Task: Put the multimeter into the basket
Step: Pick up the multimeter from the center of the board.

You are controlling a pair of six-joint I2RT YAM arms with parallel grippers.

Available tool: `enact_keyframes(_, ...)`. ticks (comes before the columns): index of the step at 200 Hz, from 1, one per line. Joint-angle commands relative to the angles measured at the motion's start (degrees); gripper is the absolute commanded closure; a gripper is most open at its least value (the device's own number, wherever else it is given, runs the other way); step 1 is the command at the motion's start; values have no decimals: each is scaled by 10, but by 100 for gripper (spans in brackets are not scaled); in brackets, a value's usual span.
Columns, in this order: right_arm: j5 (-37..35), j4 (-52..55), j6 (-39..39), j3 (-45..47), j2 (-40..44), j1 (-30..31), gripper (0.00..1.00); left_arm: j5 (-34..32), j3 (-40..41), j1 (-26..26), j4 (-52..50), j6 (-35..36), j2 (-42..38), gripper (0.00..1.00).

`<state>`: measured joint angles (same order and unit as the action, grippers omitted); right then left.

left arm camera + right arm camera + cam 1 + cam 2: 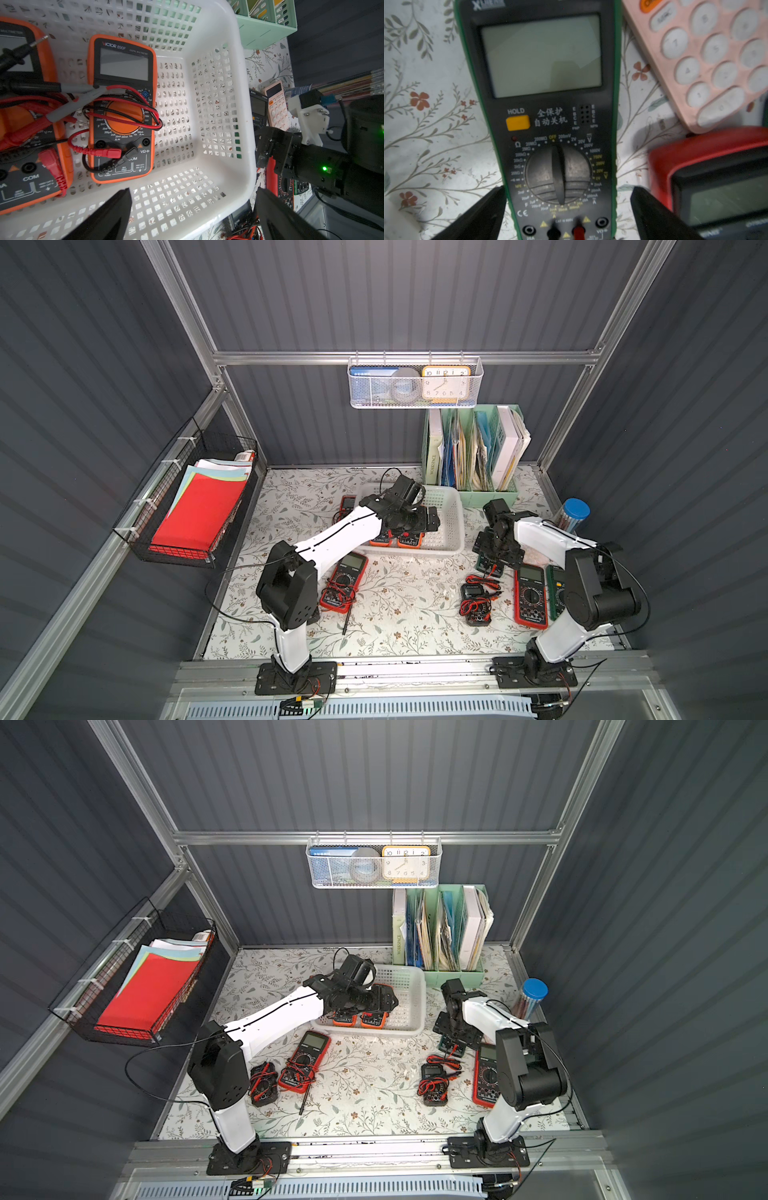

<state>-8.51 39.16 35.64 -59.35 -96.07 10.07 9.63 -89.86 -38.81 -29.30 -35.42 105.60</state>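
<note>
Item: green multimeter (542,116), straddled by right gripper (568,189), jaws apart; best clamped squarely across case sides. Empty left gripper (192,190), jaws apart, hung over white plastic basket (239,62).

Dark grey ribbed walls (374,294), aluminium frame rails (291,357), floral tabletop (399,614), white wire-mesh basket (374,400) on the back rail, black wire basket (174,551) at one side, mint file holder (486,497).
</note>
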Motion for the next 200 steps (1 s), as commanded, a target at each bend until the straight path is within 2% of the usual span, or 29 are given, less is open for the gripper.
enact_keyframes(1,11,-5,-7,-17,-18,-5,1,0,5,-3,-2,10,-12,1)
enact_keyframes(72,40,-20,2,-21,-67,-10,1,1,1,-3,0,11,-10,1)
enact_keyframes(110,45,-29,1,-16,-63,-10,20,-1,6,-3,0,10,-12,1)
enact_keyframes(147,25,-25,4,-12,-21,-10,36,-7,15,-2,1,11,-22,1)
enact_keyframes(200,-3,-2,6,-33,73,-10,42,-12,22,-2,0,4,-37,1)
